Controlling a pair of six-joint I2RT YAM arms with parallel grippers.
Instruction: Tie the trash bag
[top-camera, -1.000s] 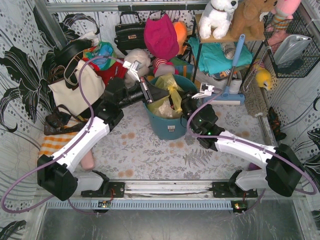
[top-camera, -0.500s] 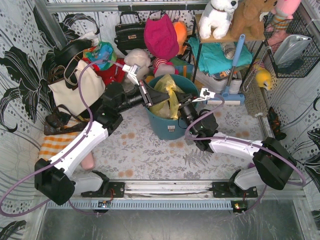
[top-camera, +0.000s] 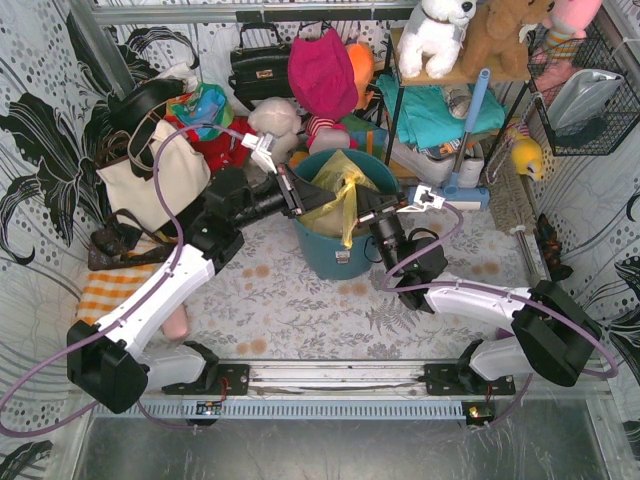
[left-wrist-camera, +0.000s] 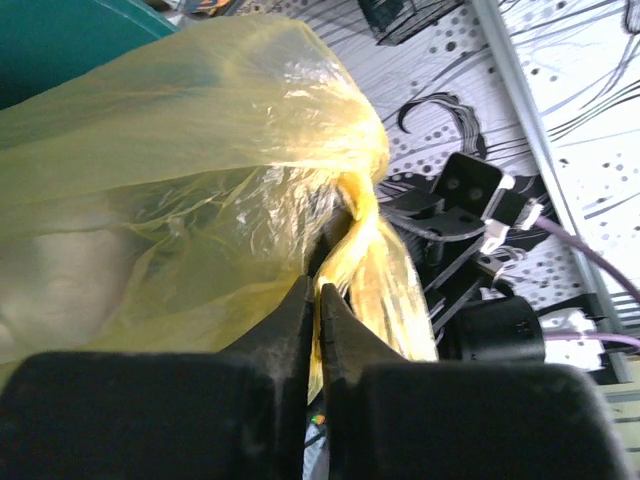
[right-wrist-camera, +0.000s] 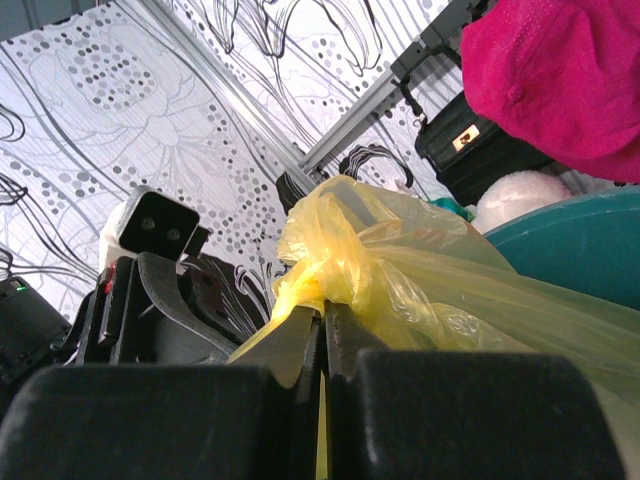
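The trash bag (top-camera: 335, 178) is thin yellow plastic, sitting in the round teal bin (top-camera: 330, 250). Its top is gathered and twisted into strands above the bin mouth. My left gripper (top-camera: 300, 205) comes in from the left and is shut on one twisted strand of the bag (left-wrist-camera: 350, 255). My right gripper (top-camera: 358, 212) comes in from the right and is shut on another gathered strand (right-wrist-camera: 330, 270). The two grippers face each other closely over the bin, each seeing the other. A loose tail of yellow plastic (top-camera: 347, 225) hangs down between them.
A cream tote bag (top-camera: 150, 175) stands at the left. A black handbag (top-camera: 258, 65), a pink hat (top-camera: 322, 70) and toys crowd the back. A shelf with plush animals (top-camera: 460, 40) and a mop handle (top-camera: 470, 120) stand at the right.
My right gripper has moved only slightly and stayed shut at the bag top. The bag's strands have been pulled together, and a tail now hangs down.
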